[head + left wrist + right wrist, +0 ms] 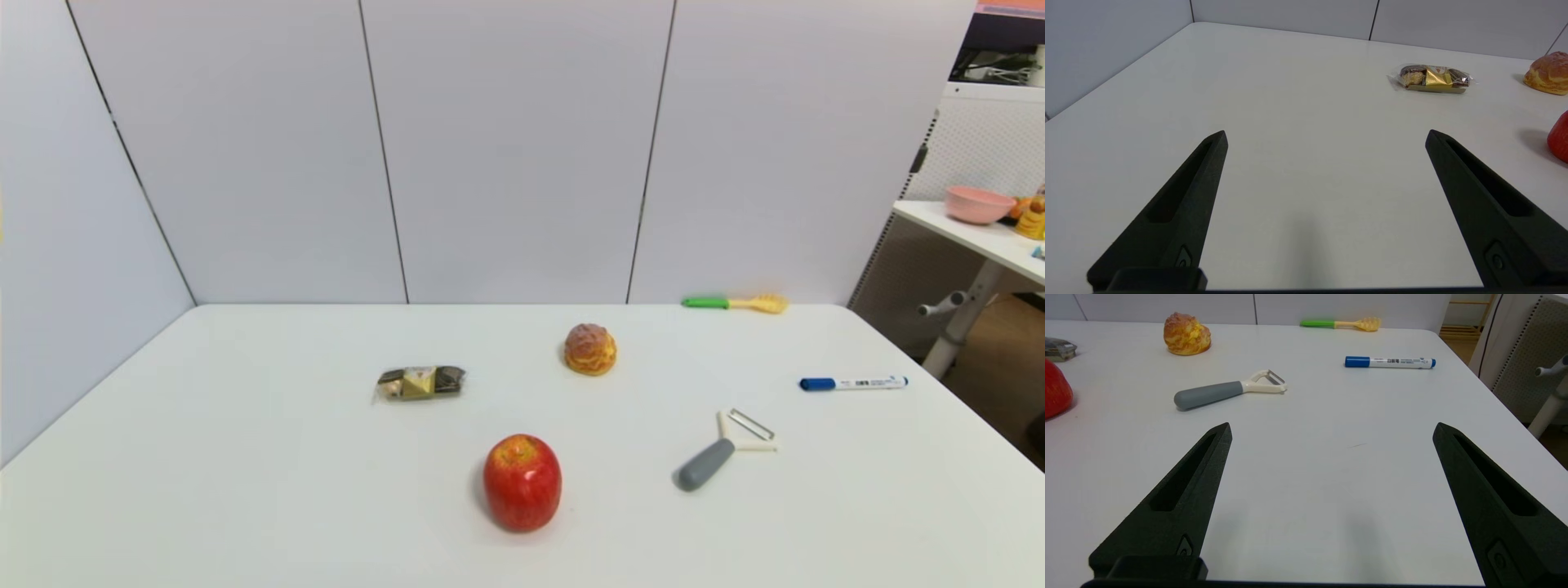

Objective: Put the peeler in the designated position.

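The peeler (723, 452) lay untouched on the desk (245, 457); right end effector (1331, 435) gaped empty nearby, left end effector (1326, 136) likewise; reaching for its handle seemed next

The white table (245, 457) carried six things, all lying apart from one another; a red apple (522, 483) stood nearest the front, about mid-table; a clear-wrapped snack packet (420, 382) lay behind it toward the left; a golden cream puff (590, 349) sat behind it toward the right. The peeler (722, 450) lay flat to the right of the apple, grey handle pointing to the front-left, forked head to the back-right; a blue-capped white marker (853, 383) lay farther right, near the right edge; a green-handled yellow utensil (734, 304) lay along the back edge by the wall.
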`<control>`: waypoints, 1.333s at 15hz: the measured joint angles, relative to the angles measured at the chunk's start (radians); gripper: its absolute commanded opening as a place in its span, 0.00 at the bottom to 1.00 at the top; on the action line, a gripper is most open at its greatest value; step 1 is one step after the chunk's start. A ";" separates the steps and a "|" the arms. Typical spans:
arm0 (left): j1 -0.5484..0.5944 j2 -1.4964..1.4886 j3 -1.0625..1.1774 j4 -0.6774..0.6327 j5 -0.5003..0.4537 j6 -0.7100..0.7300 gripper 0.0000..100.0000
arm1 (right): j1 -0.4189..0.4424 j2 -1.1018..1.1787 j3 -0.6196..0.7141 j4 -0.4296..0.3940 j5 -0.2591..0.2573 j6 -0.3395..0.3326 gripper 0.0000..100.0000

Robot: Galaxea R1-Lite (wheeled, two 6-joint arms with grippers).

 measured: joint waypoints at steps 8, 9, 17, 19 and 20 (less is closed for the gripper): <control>0.000 0.000 0.000 -0.001 0.000 0.000 1.00 | 0.000 0.000 0.000 0.000 -0.002 0.007 1.00; 0.000 0.000 0.000 0.000 0.000 0.000 1.00 | 0.000 0.000 0.000 0.000 -0.001 0.007 1.00; 0.000 0.021 -0.005 0.002 -0.003 0.048 1.00 | 0.000 0.000 0.000 0.000 -0.001 0.007 1.00; -0.004 0.106 -0.071 0.015 -0.012 0.122 1.00 | 0.000 0.000 0.000 0.000 -0.002 0.007 1.00; -0.015 0.173 -0.124 0.027 -0.023 0.165 1.00 | 0.000 0.000 0.000 0.000 -0.002 0.007 1.00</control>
